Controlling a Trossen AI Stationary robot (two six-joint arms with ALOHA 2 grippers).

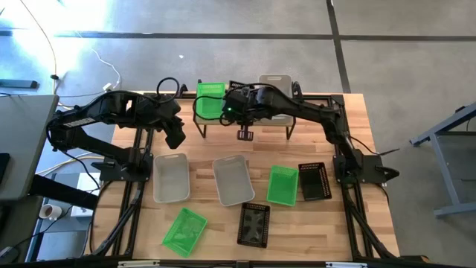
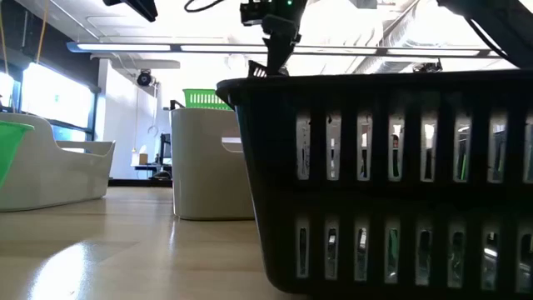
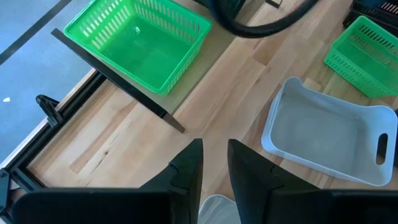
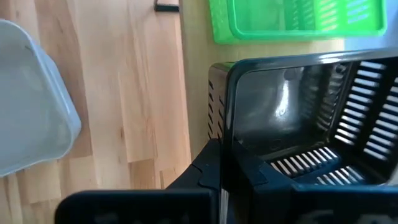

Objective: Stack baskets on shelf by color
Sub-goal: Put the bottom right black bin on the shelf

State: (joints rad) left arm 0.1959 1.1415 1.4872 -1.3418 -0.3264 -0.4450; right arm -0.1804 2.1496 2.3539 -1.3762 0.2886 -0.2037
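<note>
The shelf stands at the table's far middle. A green basket sits on its left end and a pale grey basket on its right end. My right gripper is over the shelf's middle, beside the green basket, and is shut on a black basket. My left gripper hovers open above the table, left of the shelf, with nothing between its fingers. My right gripper pinches the black basket's end wall at the rim, one finger outside and the other inside. The fingers slant down from the table's right. The basket hangs beyond them, its open side up. Whether its bottom touches the shelf board does not show.
On the table nearer the front lie two grey baskets, two green ones and two black ones. The nearest black basket fills much of the low view.
</note>
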